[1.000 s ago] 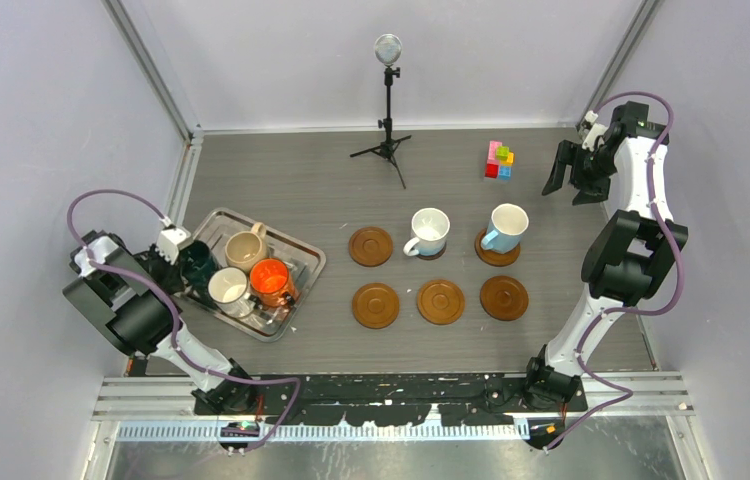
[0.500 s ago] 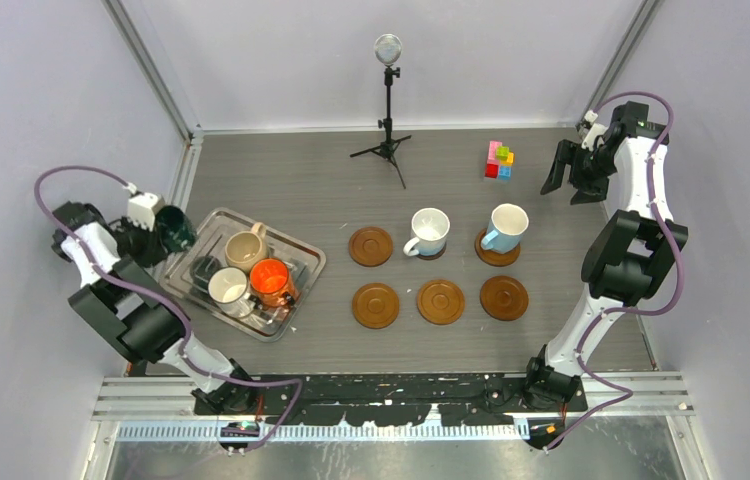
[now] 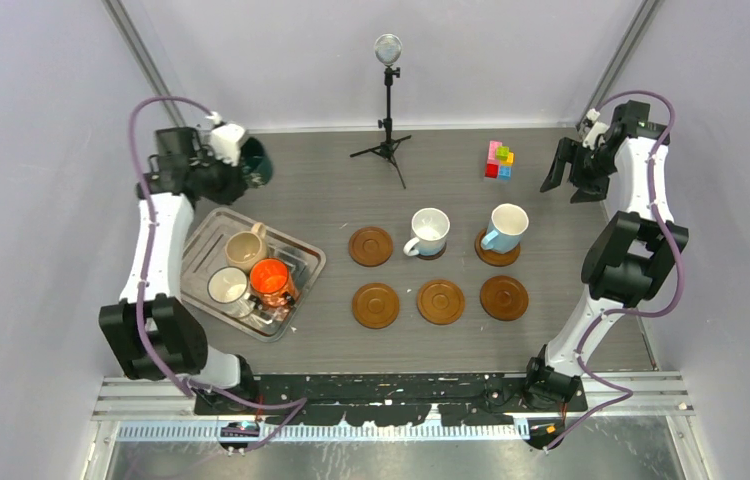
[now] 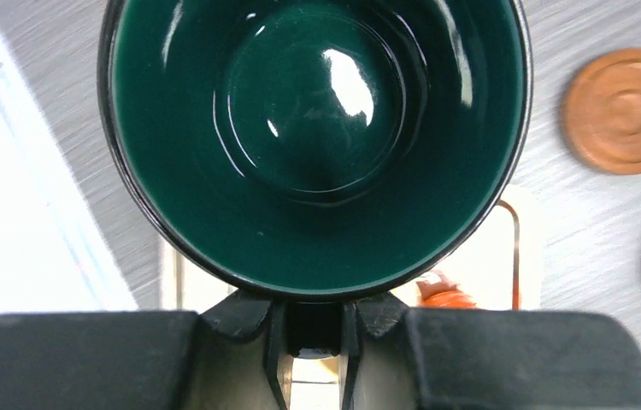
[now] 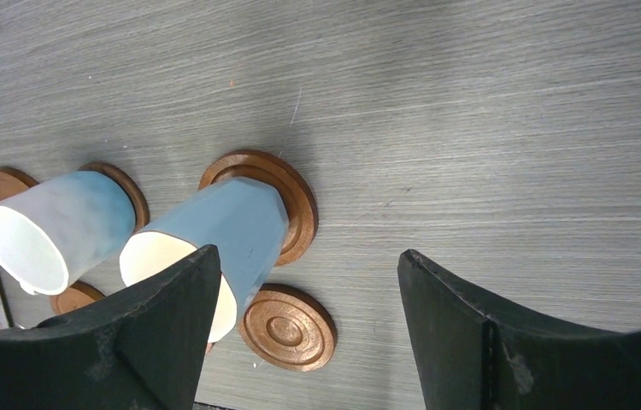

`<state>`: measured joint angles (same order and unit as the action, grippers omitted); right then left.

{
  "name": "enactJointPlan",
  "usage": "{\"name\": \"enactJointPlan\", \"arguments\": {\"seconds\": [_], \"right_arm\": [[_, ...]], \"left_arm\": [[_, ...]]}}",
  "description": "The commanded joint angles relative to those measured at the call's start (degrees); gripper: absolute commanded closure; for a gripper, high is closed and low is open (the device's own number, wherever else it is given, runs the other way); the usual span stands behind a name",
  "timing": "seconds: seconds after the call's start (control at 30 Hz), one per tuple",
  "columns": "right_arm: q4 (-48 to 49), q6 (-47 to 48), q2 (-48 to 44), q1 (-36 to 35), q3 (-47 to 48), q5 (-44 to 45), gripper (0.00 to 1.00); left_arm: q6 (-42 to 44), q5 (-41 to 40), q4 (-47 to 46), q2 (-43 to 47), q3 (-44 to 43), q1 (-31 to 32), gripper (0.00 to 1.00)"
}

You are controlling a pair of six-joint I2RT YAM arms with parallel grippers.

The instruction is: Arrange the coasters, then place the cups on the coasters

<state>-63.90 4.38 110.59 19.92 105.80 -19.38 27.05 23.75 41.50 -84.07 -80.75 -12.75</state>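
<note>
Top external view: left gripper (image 3: 234,160) is clamped on the dark green mug (image 3: 255,166), held high at the far left, beyond the tray (image 3: 209,240); four bare coasters lie rightward and nearer the bases; the far-left coaster (image 3: 371,246) is closest, with open table between; right gripper (image 3: 573,175) hangs far right.

Left wrist view: fingers (image 4: 276,342) pinch the mug by its handle; mouth faces the camera; a bare coaster shows up-right.

Right wrist view: jaws apart, empty; blue mug (image 5: 214,239) and white mug (image 5: 56,226) each sit on a coaster.
</note>
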Motion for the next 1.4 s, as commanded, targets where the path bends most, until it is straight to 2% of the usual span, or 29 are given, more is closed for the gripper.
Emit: {"name": "enactJointPlan", "arguments": {"seconds": [0.0, 0.13, 0.27, 0.37, 0.5, 0.87, 1.37], "right_arm": [[2.0, -0.7, -5.7, -0.3, -1.2, 0.0, 0.2], [3.4, -1.5, -7.1, -0.3, -3.6, 0.0, 0.2], [5.2, -2.9, -7.8, -0.3, -5.5, -0.6, 0.19], [5.7, -3.5, -7.8, -0.3, -5.9, -1.0, 0.19], [6.8, -4.1, -8.4, -0.2, -7.0, -0.8, 0.19], [7.6, -3.9, -10.3, -0.3, -9.5, 0.4, 0.19], [7.3, -3.1, -11.5, -0.3, -10.8, 1.7, 0.19]], "left_arm": [[-11.6, -5.4, -5.8, 7.0, 3.2, 10.7, 1.0], [-16.2, -12.4, -9.3, 10.7, 10.9, 24.0, 1.0], [-22.5, -17.1, -15.8, 12.4, 17.8, 34.4, 1.0], [-26.4, -19.9, -17.1, 10.7, 19.5, 39.7, 1.0], [-26.3, -23.2, -22.0, 8.2, 21.3, 45.8, 1.0], [-26.8, -21.5, -34.1, -0.8, 23.6, 50.6, 1.0], [-26.8, -26.1, -38.4, -6.4, 26.1, 51.2, 1.0]]}}
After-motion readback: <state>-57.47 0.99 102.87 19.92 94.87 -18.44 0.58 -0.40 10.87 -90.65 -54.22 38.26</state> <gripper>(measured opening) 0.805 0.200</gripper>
